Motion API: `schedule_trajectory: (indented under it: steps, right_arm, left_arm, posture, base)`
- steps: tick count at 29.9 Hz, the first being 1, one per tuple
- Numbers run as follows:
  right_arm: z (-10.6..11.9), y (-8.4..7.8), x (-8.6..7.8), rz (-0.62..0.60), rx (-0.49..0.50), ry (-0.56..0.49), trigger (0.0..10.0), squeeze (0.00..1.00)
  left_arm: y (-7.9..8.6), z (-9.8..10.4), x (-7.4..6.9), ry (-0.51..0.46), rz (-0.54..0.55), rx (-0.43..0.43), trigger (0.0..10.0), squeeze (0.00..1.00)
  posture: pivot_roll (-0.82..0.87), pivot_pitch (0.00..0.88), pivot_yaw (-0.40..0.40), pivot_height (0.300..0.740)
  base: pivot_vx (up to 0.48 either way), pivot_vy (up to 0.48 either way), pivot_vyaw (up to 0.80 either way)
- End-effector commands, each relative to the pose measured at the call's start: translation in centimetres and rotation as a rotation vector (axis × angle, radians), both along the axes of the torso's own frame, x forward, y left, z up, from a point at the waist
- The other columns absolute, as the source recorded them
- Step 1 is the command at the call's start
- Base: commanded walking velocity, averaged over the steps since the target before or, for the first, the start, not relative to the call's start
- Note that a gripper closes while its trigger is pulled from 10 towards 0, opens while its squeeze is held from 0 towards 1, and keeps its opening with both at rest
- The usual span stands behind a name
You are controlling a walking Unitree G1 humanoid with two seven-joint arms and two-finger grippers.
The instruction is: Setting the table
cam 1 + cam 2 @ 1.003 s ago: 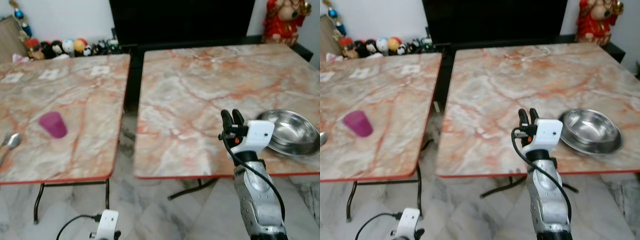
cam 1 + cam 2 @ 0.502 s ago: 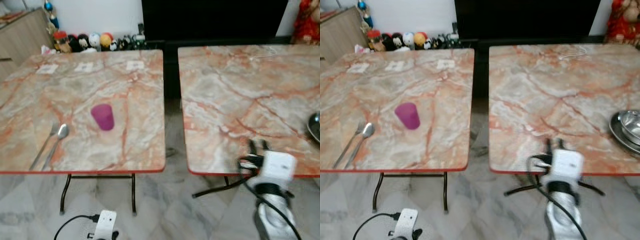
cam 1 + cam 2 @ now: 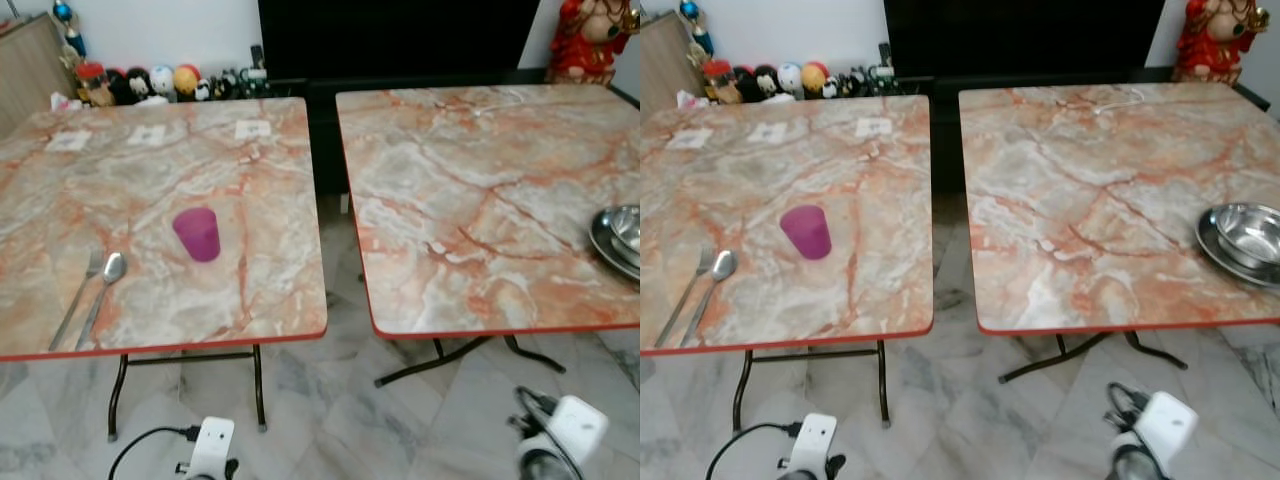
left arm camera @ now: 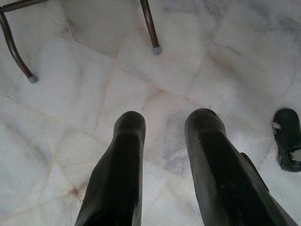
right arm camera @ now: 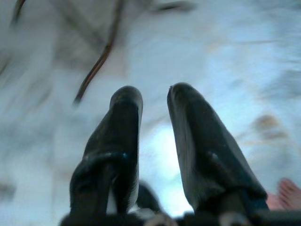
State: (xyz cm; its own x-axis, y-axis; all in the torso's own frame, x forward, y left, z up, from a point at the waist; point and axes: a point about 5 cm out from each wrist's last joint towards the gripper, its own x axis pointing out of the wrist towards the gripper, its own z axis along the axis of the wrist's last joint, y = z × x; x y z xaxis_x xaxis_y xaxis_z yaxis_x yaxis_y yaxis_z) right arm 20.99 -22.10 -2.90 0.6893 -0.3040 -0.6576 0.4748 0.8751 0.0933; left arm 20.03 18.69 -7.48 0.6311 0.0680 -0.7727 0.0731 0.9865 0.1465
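Two marble-patterned tables stand before me with a dark gap between them: the left table (image 3: 150,200) and the right table (image 3: 480,190). Beyond them a black TV screen covers the middle of the far wall, its top cut off. The steel bowls (image 3: 1245,240) sit at the right table's near right edge, stacked, and the frame cuts their right side off, so I cannot tell how many there are.

On the left table, the purple cup (image 3: 197,234) stands upright near the middle, mouth up. Left of it, near the near edge, the fork (image 3: 76,300) and spoon (image 3: 101,290) lie side by side, touching or almost so, long axes running near to far with bowl and tines at the far end.

A row of small toys (image 3: 150,82) lines the far wall on the left; a red figurine (image 3: 590,40) stands far right.

My left gripper (image 4: 164,155) hangs low over the pale floor, fingers spread, nothing between them. My right gripper (image 5: 153,141) hangs low too, fingers apart and empty; its view is blurred, and bare toes (image 5: 287,193) show at its edge.
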Motion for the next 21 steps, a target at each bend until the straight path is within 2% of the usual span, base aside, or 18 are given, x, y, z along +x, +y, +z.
schedule_trajectory:
  steps: [1, 2, 3, 4, 5, 9, 13, 17, 19, 21]
  right_arm:
    - [-1.0, 2.1, 0.8, 0.191, 0.024, 0.015, 10.0, 0.00]
    - [-1.0, 2.1, 0.8, 0.191, 0.024, 0.015, 10.0, 0.00]
    - [-1.7, 3.3, 1.0, 0.320, 0.016, 0.020, 10.0, 0.00]
    - [-1.7, 3.3, 1.0, 0.320, 0.016, 0.020, 10.0, 0.00]
    - [-2.2, 3.8, 0.8, 0.381, 0.004, 0.039, 10.0, 0.00]
    - [-4.9, 4.5, -1.9, 0.498, -0.034, 0.231, 10.0, 0.00]
    - [-5.7, 4.3, -3.1, 0.507, -0.060, 0.309, 10.0, 0.00]
    - [-5.4, 4.8, -2.5, 0.472, -0.030, 0.241, 10.0, 0.00]
    - [-5.4, 4.7, -2.5, 0.452, -0.027, 0.232, 10.0, 0.00]
    - [-5.6, 3.9, -3.0, 0.438, -0.047, 0.258, 10.0, 0.00]
  left_arm:
    - [0.3, -0.1, -0.3, 0.014, 0.014, 0.009, 10.0, 0.00]
    - [0.3, -0.1, -0.3, 0.014, 0.014, 0.009, 10.0, 0.00]
    - [0.3, -0.1, -0.2, 0.013, 0.016, 0.008, 10.0, 0.00]
    - [0.3, -0.1, -0.2, 0.013, 0.016, 0.008, 10.0, 0.00]
    - [0.3, -0.1, -0.2, 0.013, 0.017, 0.007, 10.0, 0.00]
    - [0.3, 0.0, -0.1, 0.007, 0.018, 0.004, 10.0, 0.00]
    - [0.3, 0.0, -0.1, 0.003, 0.024, 0.004, 10.0, 0.00]
    - [0.5, -0.1, -0.2, 0.012, 0.037, 0.002, 10.0, 0.00]
    - [0.4, -0.1, -0.2, 0.016, 0.035, 0.000, 10.0, 0.00]
    - [0.3, -0.1, -0.2, 0.019, 0.025, 0.000, 10.0, 0.00]
  posture:
    - [-0.13, 0.079, 0.038, 0.740]
    - [-0.13, 0.079, 0.038, 0.740]
    - [-0.13, 0.081, 0.042, 0.740]
    - [-0.13, 0.081, 0.042, 0.740]
    - [-0.13, 0.081, 0.042, 0.740]
    - [-0.11, 0.089, 0.061, 0.740]
    - [-0.09, 0.097, 0.058, 0.740]
    - [-0.11, 0.109, 0.070, 0.740]
    - [-0.11, 0.112, 0.074, 0.740]
    - [-0.11, 0.113, 0.071, 0.740]
  base:
    - [0.000, 0.000, 0.00]
    - [0.000, 0.000, 0.00]
    - [0.000, 0.000, 0.00]
    - [0.000, 0.000, 0.00]
    - [0.000, 0.000, 0.00]
    - [0.000, 0.000, 0.00]
    - [0.000, 0.000, 0.00]
    - [0.000, 0.000, 0.00]
    - [0.000, 0.000, 0.00]
    - [0.000, 0.480, 0.00]
